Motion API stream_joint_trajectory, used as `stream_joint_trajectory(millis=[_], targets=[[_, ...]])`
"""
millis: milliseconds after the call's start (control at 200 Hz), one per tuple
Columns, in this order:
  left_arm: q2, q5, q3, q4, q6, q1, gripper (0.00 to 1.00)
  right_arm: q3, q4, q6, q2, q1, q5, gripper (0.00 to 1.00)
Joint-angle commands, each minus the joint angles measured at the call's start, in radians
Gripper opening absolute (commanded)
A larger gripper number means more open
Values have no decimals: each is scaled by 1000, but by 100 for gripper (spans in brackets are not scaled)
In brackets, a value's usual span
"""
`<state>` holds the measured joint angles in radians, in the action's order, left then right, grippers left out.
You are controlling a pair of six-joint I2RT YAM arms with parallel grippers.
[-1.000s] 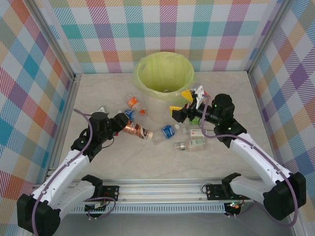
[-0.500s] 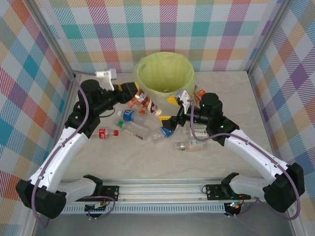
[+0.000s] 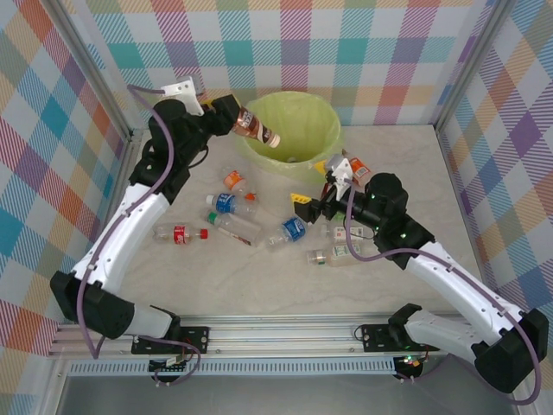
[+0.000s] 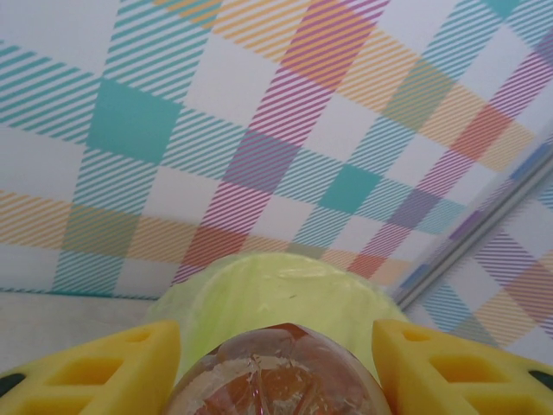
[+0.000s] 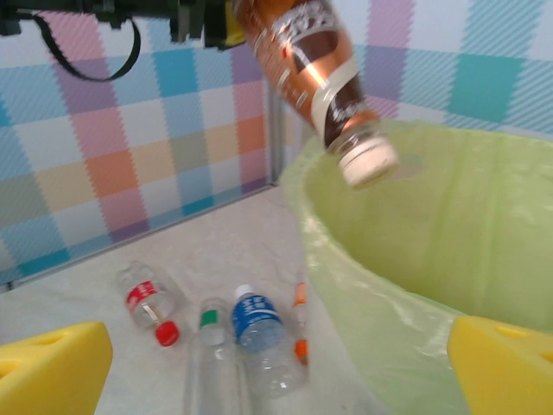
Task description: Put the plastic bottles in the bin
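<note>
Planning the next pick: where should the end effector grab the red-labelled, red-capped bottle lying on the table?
Probably best to grip the red-labelled bottle across its labelled middle, coming straight down from above. It lies flat on its side, cap pointing right, with bare table along both long sides.

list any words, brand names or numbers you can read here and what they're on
No text can be read for certain.
copper-label bottle, held in the left gripper: white swirls on brown, lettering blurred.
blue-label bottle: white marks, too small to read.
red-label bottle: blurred.
green-and-white-label bottles: too small to read.
</note>
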<state>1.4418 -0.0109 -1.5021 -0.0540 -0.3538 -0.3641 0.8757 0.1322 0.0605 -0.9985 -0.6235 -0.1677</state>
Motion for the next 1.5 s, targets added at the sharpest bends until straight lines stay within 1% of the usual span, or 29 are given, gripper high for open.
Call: stream_joint_trajectory(millis=[0,165,245,320,435,475,495,600,675,820,945,1090,1190,1245,1265,1365,1495], targets=[[50,-39,-46,53,16,-6,42,-26,18,-22,38,-5,150,100],[116,-53,-90,0,26,-12,46,-48,-7,-69,69,-5,188,100],[140,-59,-105,-28,25,-13,48,-55,-33,-90,84,-6,230,100],[169,-52,-147,-90,23,-13,51,-62,-57,-108,96,-5,284,100],[222,-23,-240,-196,23,-13,61,-69,-95,-166,106,-4,410,100],[236,-7,-267,-217,20,-13,65,-60,-126,-196,105,-4,456,100],[242,3,-279,-255,18,-14,68,-55,-144,-207,104,-4,474,100],[256,57,-321,-303,2,-15,80,-20,-235,-242,92,-1,523,100],[255,84,-329,-317,-8,-15,84,-6,-274,-265,87,1,535,100],[231,114,-325,-340,-34,-15,89,-13,-309,-328,88,8,584,100],[179,130,-276,-328,-57,-15,94,-26,-365,-416,99,45,593,100],[92,125,-171,-274,-85,-15,100,-58,-433,-492,110,101,523,100],[37,124,-100,-238,-101,-15,100,-76,-494,-551,105,133,500,100],[12,136,-63,-233,-101,-15,100,-88,-523,-607,101,154,495,100],[2,142,-49,-195,-101,-14,100,-94,-531,-628,101,162,493,100],[-54,161,39,-135,-108,-15,100,-135,-545,-737,100,203,462,100],[-144,136,192,-39,-131,-13,100,-156,-619,-918,75,264,457,100]])
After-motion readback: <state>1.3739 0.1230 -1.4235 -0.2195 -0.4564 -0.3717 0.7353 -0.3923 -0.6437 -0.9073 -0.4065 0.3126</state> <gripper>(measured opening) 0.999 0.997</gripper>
